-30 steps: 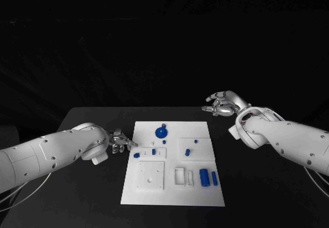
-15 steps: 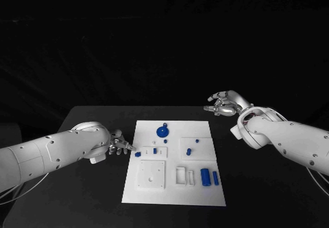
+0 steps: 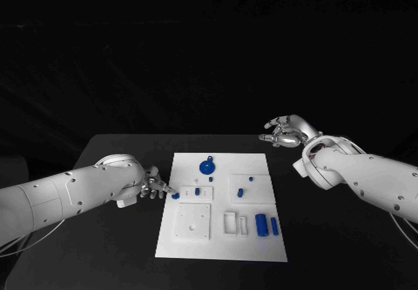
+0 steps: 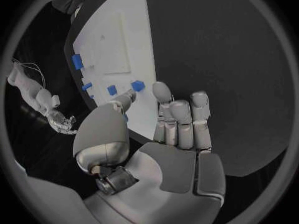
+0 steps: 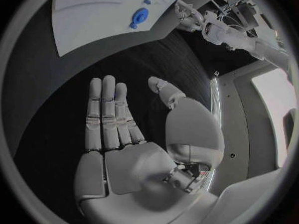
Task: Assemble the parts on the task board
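Observation:
The white task board (image 3: 218, 246) lies in the middle of the black table. On it are a blue disc (image 3: 207, 166), two blue cylinders (image 3: 260, 224) near the front right, and several small blue pieces. My left hand (image 3: 157, 188) is at the board's left edge with its fingers curled and nothing in them. Its fingertips reach a small blue piece (image 3: 175, 196); in the left wrist view the thumb tip (image 4: 127, 97) lies right beside that piece (image 4: 137, 85), and I cannot tell whether they touch. My right hand (image 3: 286, 132) hangs raised past the board's far right corner, fingers straight (image 5: 106, 114) and empty.
White recessed blocks stand on the board, a square one (image 3: 192, 222) at the front left and a slotted one (image 3: 234, 223) beside the cylinders. Bare black table lies to both sides of the board. In the right wrist view the board (image 5: 87, 15) and the disc (image 5: 139, 17) lie far beyond the fingers.
My left hand has crept right and slightly nearer, bringing its fingertips up to the small blue piece at the board's left edge. The right hand has hardly moved.

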